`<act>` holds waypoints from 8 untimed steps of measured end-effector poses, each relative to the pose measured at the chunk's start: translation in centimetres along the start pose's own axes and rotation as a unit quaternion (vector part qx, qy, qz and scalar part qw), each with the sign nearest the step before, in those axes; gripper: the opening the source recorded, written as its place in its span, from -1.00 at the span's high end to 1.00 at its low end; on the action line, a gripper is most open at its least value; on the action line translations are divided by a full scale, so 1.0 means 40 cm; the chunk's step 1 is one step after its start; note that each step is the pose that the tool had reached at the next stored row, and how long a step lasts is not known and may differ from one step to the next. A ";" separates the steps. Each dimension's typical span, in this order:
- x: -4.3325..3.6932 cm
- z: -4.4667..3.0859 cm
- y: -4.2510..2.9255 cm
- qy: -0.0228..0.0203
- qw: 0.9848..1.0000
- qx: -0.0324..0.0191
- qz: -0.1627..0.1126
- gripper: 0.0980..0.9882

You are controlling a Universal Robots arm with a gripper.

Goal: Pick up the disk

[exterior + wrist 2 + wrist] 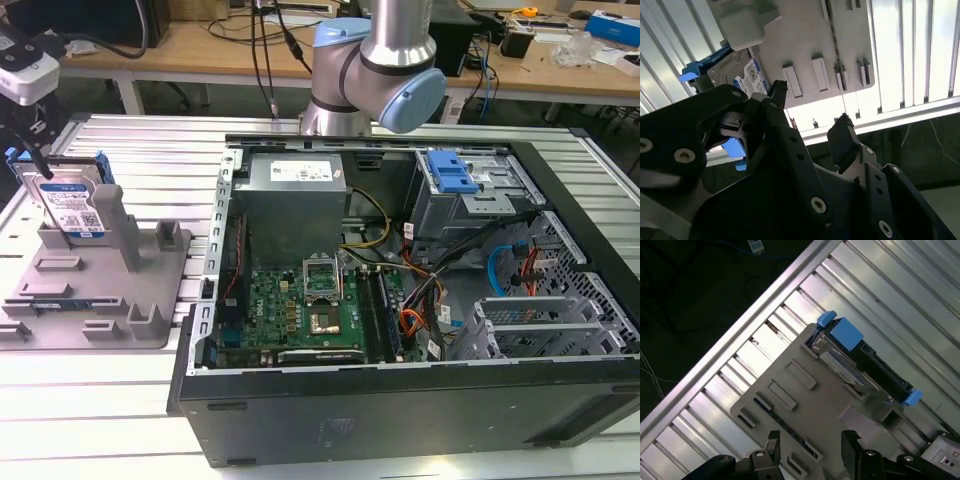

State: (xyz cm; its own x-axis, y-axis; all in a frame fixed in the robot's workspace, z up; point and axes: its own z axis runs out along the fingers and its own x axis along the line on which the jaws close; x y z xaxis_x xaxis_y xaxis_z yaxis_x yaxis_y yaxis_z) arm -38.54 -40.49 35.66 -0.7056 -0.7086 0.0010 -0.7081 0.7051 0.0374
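Claw [811, 440]: fingers spread wide with nothing between them, hanging over the grey fixture [805, 405].
Disk [837, 362]: standing on edge at the fixture's end, against its tall post.
Fixture: resting on the ribbed table [150, 150], just beside the open computer case [400, 420].

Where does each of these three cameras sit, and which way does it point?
Exterior view: off the arm, looking down at the open computer case, the grey fixture and the arm.
First wrist view: on the arm, looking down past the gripper onto the fixture.
Second wrist view: on the arm, close behind the open fingers, facing the fixture.
All three share the disk, standing in the fixture.
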 end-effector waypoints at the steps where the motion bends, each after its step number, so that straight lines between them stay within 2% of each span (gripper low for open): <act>1: 0.000 0.000 0.000 0.000 1.000 0.000 -0.009 -0.13; 6: 0.000 0.000 0.000 0.002 0.998 0.000 -0.062 -0.13; 8: 0.000 0.000 0.000 0.003 0.996 0.000 -0.092 -0.13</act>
State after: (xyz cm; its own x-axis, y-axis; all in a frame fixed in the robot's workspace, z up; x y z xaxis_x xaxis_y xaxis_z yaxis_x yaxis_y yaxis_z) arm -38.54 -40.49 35.64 -0.5634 -0.8262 0.0011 -0.8256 0.5630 0.0374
